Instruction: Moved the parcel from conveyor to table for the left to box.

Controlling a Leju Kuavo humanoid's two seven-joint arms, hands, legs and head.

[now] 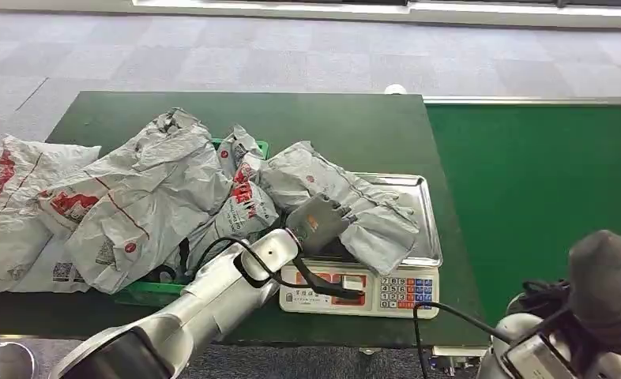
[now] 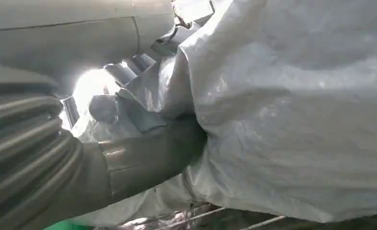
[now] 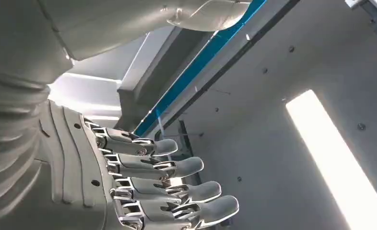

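Observation:
A grey plastic parcel (image 1: 355, 207) lies across the steel tray of a weighing scale (image 1: 418, 207) on the dark green table. My left hand (image 1: 317, 221) is on the parcel's near end. In the left wrist view its thumb (image 2: 148, 155) digs into the crinkled grey bag (image 2: 292, 120), with the other fingers behind a fold, so it grips the parcel. My right hand (image 1: 607, 288) is raised at the lower right, beside the conveyor. In the right wrist view its fingers (image 3: 177, 184) are stretched out and apart, holding nothing.
A green basket (image 1: 145, 292) at the table's left is heaped with several grey and white parcels (image 1: 145, 197), some spilling over its sides. The scale's keypad (image 1: 398, 290) faces me. The green conveyor belt (image 1: 544, 181) runs along the right. Grey floor lies beyond.

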